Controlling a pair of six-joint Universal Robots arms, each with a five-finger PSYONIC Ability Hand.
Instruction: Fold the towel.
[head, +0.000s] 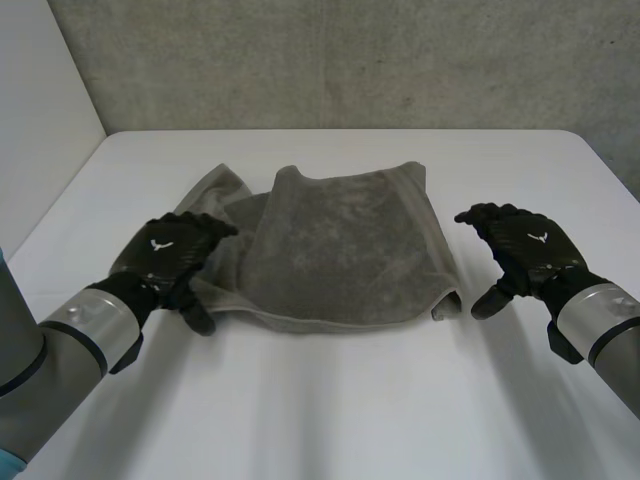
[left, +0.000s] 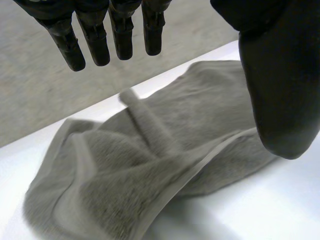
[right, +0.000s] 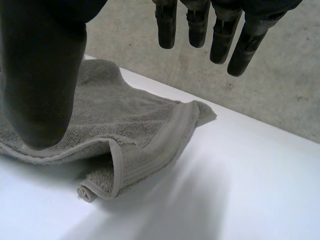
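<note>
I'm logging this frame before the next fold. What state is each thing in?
Towel: rumpled, partly folded over, lying on the white table, not held.
Left hand: open, at the towel's left edge.
Right hand: open, beside the towel's right corner, apart from it.

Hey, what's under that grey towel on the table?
The towel lies folded over itself on the white table; a lower layer of it peeks out by the left hand. Anything beneath its middle is covered.
</note>
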